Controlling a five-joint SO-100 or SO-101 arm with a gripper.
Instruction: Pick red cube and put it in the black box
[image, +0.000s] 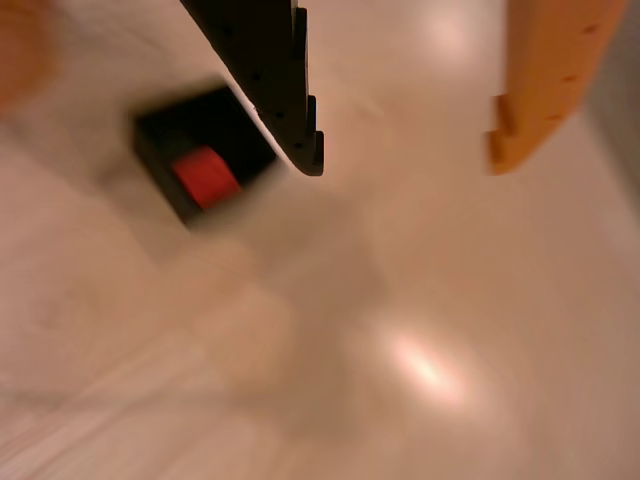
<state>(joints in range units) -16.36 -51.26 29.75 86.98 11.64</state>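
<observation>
In the blurred wrist view the red cube (206, 176) lies inside the small black box (160, 135) at the upper left. My gripper (405, 160) hangs above the table to the right of the box. Its black finger (275, 85) and orange finger (545, 85) stand wide apart with nothing between them. The black finger's tip sits just right of the box in the picture.
The pale glossy tabletop (380, 330) spreads below and right of the box, with a bright light reflection near the middle. A blurred orange-brown patch (20, 50) sits at the top left corner.
</observation>
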